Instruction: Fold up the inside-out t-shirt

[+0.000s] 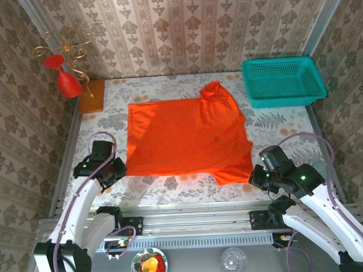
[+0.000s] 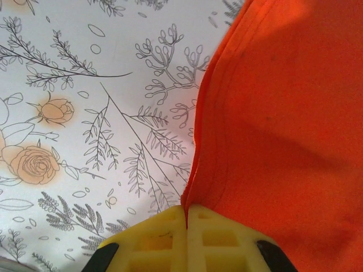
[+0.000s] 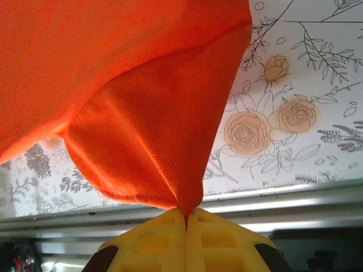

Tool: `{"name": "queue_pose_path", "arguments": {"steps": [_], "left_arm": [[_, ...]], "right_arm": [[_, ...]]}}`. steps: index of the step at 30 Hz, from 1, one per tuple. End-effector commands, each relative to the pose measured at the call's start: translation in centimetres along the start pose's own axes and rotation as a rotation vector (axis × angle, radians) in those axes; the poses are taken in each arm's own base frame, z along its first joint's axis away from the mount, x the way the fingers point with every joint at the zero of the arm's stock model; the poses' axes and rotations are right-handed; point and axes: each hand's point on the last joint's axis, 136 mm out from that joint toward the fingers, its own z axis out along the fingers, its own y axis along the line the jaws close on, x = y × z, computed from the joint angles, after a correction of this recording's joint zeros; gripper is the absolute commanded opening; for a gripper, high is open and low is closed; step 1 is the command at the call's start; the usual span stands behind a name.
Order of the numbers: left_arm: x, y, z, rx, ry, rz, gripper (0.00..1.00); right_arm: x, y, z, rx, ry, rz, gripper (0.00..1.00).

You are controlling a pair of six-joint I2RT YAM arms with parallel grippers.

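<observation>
Top external view: the t-shirt [image 1: 181, 139] lies spread out in the middle of the table [image 1: 171, 186], well apart from the teal basket [image 1: 281, 80] in the far right corner. Most of it is flat. One part at the far right is rumpled and pokes toward the basket, and a sleeve sticks out at the near right.

My left gripper [image 1: 118, 169] is at the shirt's near left corner and my right gripper [image 1: 257, 176] is at the near right sleeve. In the left wrist view, the left gripper [image 2: 186, 218] is closed with the yellow jaws pressed together. The seamed edge of the orange cloth [image 2: 283, 124] runs straight down into the line where they meet, so I have that edge pinched. In the right wrist view, the right gripper [image 3: 186, 218] is closed the same way. The cloth [image 3: 113, 68] rises from it in a peaked pleat, with the hem curling just to the left, and that corner looks lifted slightly off the table.

As I judge it, the task is at its beginning. Both grips on the near edge are made, but I see no crease or doubled layer across the body. What remains is to carry this near edge over toward the far edge and lay it down evenly. After that the sleeves need tucking in and the shirt folding again into a compact shape. The rumpled far corner may need smoothing.
</observation>
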Motion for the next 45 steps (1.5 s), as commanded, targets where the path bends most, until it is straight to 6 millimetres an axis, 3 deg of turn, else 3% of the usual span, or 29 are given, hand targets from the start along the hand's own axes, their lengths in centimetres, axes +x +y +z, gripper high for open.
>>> {"name": "queue_pose_path", "arguments": {"steps": [1,5,11,16,21,27,34,40,45], "left_arm": [[0.4,-0.3,-1.7,0.019,0.011,-0.007,0.0],[-0.9,-2.4,-1.8,0.074,0.009,0.058,0.0],[-3.6,-4.9,0.0,0.102,0.013,0.136,0.0],[-5.2,-4.7,2.4,0.041,0.036,0.148,0.0],[-6.5,-4.3,4.8,0.007,0.051,0.147,0.0],[-7.1,-4.0,7.1,-0.011,0.087,0.14,0.0],[-7.9,-4.5,8.7,-0.019,0.114,0.159,0.0],[-8.2,-4.5,9.5,-0.031,0.131,0.171,0.03],[-8.5,-4.9,9.1,-0.03,0.132,0.182,0.11]], "right_arm": [[0.7,0.2,-2.0,-0.005,0.032,-0.009,0.0],[-2.3,2.3,-2.8,-0.004,-0.065,-0.038,0.0],[-8.2,5.2,-1.8,0.087,-0.197,-0.13,0.0],[-12.4,7.0,-0.3,0.098,-0.225,-0.15,0.0],[-15.7,7.4,1.7,0.125,-0.217,-0.154,0.0],[-17.5,8.2,4.6,0.133,-0.148,-0.19,0.0],[-19.1,7.8,7.3,0.186,-0.099,-0.214,0.0],[-20.0,7.3,8.8,0.226,-0.065,-0.237,0.0],[-20.4,7.3,9.3,0.238,-0.057,-0.248,0.02]]}}
